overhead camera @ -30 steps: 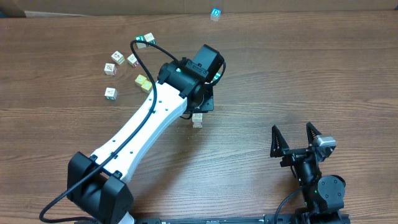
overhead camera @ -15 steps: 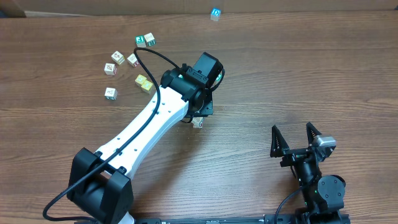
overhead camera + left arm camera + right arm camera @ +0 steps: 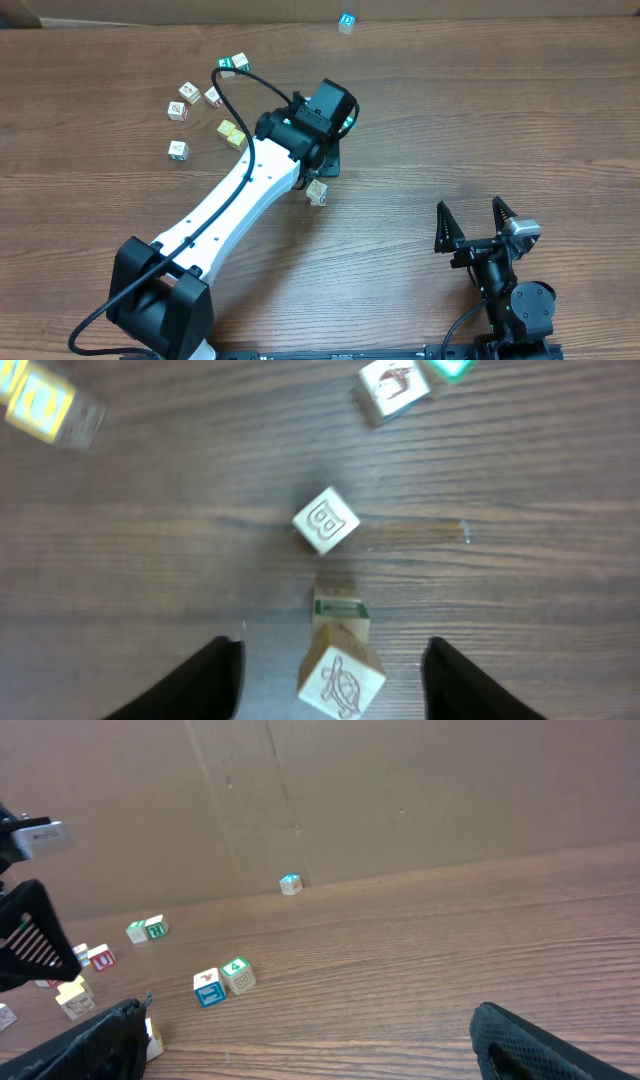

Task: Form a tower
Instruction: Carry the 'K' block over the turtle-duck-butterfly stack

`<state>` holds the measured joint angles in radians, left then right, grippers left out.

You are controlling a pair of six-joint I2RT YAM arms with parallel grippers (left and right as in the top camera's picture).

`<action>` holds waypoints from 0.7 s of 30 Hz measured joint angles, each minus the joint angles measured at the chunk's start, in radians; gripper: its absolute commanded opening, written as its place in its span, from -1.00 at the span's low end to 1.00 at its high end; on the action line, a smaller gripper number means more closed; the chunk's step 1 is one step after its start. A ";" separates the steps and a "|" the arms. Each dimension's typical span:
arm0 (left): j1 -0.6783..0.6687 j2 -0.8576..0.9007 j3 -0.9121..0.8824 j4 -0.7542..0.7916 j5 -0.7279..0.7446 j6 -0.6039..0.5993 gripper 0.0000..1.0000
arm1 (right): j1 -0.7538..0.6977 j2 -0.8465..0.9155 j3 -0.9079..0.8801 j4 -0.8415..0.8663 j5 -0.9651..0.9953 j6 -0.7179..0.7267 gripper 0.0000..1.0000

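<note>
Wooden table (image 3: 450, 110), both arms over it. The left gripper (image 3: 331, 650) is held above the tower (image 3: 317, 190) with its jaws spread wide. The tower is seen between the fingers (image 3: 215, 682) and touched by neither, with bare wood showing on both sides. The top cube (image 3: 342, 682), printed with a turtle, is turned out of line with the green-printed cube (image 3: 340, 608) beneath it. The right gripper (image 3: 470, 212) is seen spread and empty, well apart from the tower. A cube marked B (image 3: 326, 520) is noted just beyond the left fingertips, near the tower's foot. Two yellow cubes (image 3: 229, 128) and loose cubes (image 3: 189, 93) lie further off. A blue-topped cube (image 3: 346, 20) is well apart, by the cardboard wall (image 3: 400, 800).
</note>
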<state>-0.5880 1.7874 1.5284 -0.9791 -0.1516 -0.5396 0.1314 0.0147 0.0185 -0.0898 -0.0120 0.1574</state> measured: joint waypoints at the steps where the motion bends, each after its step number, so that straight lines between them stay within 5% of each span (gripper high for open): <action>1: 0.005 0.000 0.000 0.008 0.016 0.039 0.28 | 0.000 0.000 0.000 0.000 0.000 0.000 1.00; 9: 0.007 0.000 -0.005 -0.023 0.093 0.227 0.30 | 0.000 0.000 0.000 0.000 0.001 0.000 1.00; 21: 0.005 0.089 -0.038 -0.030 0.116 0.263 0.18 | 0.000 0.000 0.000 -0.001 0.001 0.000 1.00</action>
<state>-0.5831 1.8763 1.4906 -1.0088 -0.0360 -0.2768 0.1314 0.0147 0.0185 -0.0906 -0.0113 0.1570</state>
